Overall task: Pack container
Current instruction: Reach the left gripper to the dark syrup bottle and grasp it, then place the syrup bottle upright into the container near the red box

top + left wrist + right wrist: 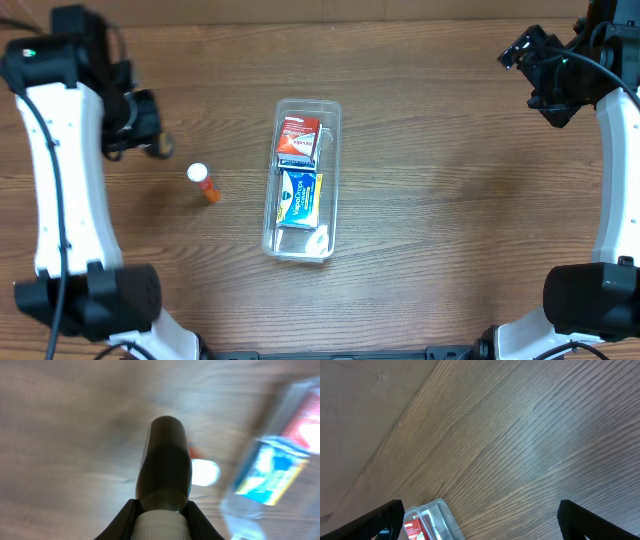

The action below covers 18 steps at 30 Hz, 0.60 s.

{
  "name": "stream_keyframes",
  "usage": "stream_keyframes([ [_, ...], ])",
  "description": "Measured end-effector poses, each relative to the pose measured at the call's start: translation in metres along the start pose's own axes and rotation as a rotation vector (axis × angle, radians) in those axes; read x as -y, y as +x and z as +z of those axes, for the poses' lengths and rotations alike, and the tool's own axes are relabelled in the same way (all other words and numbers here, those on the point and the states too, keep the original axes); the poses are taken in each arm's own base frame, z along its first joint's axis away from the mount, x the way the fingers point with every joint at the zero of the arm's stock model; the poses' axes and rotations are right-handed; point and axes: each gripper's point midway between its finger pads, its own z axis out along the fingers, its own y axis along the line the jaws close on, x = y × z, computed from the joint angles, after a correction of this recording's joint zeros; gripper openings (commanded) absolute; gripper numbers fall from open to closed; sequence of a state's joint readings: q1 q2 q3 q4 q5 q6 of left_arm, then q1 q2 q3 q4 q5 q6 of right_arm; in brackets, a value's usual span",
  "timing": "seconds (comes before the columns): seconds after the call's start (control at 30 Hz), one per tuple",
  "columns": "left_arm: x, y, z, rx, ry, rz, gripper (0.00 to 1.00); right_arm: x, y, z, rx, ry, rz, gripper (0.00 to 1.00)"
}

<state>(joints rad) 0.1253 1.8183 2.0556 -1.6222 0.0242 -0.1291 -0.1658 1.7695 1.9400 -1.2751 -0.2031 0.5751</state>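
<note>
Container (335, 160) at table centre, holding a red box (297, 135) at its far end and a blue box (298, 195) mid-length; the print is illegible. An orange bottle (205, 185) stands to its left. Left gripper (161, 516), farther left, clamps a dark bottle (165, 460). Right gripper (480, 510), well right, is spread wide and holds nothing.

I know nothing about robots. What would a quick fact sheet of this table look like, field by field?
Surface: brown wooden table
Container: clear plastic rectangular bin, mid-table
Inside it: red cardboard box; blue cardboard box
Loose: small orange bottle with white cap, on the left arm's side of the bin
left gripper: shut on dark brown bottle
right gripper: open, empty
</note>
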Motion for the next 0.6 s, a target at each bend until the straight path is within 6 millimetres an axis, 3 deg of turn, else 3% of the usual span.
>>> stream_keyframes([
  [0.07, 0.047, 0.005, -0.022, 0.083, 0.052, 0.075, 0.13, 0.0, 0.0, 0.0, 0.0, 0.0, 0.0, 1.0],
  [0.17, 0.109, 0.009, -0.031, 0.154, 0.125, 0.162, 0.13, 0.0, 0.0, 0.0, 0.0, 0.0, 0.0, 1.0],
  [0.2, 0.138, 0.011, -0.028, 0.172, 0.157, 0.204, 0.13, 0.0, 0.0, 0.0, 0.0, 0.0, 0.0, 1.0],
  [0.3, 0.183, 0.019, -0.012, 0.163, 0.198, 0.239, 0.12, 0.0, 0.0, 0.0, 0.0, 0.0, 0.0, 1.0],
  [0.4, 0.219, 0.031, 0.025, 0.099, 0.197, 0.252, 0.09, 0.0, 0.0, 0.0, 0.0, 0.0, 0.0, 1.0],
  [0.6, 0.256, 0.047, 0.108, -0.029, 0.139, 0.247, 0.13, 0.0, 0.0, 0.0, 0.0, 0.0, 0.0, 1.0],
])
